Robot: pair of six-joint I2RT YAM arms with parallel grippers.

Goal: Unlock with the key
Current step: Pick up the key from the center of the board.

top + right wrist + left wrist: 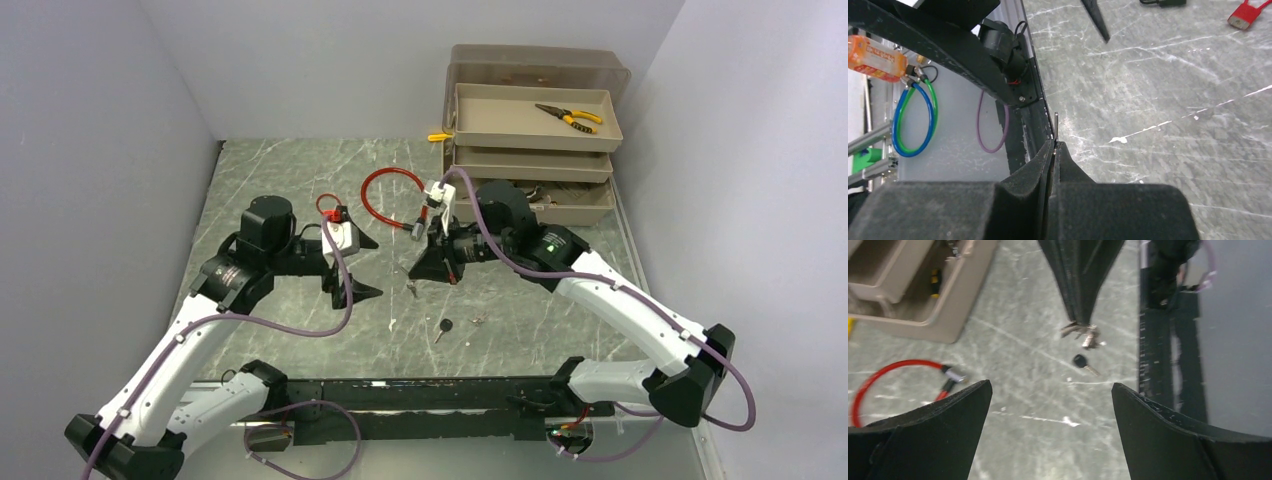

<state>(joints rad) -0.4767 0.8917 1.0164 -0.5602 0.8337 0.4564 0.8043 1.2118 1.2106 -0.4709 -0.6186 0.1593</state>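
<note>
The right claw (1054, 146) is clenched on a thin metal key (1056, 122), whose blade pokes straight out past the fingertips, in line with the fingers. More small keys seem to dangle beneath it, well above the marbled grey-green table (1023, 340). The red cable lock (898, 363) lies just beyond, its steel barrel end (954, 374) turned toward that claw. A small red padlock (333, 212) sits nearer the left claw (1050, 386), which is released wide and holds nothing. Which lock the key fits cannot be told. A black-headed spare key (1079, 360) lies flat between the arms.
</note>
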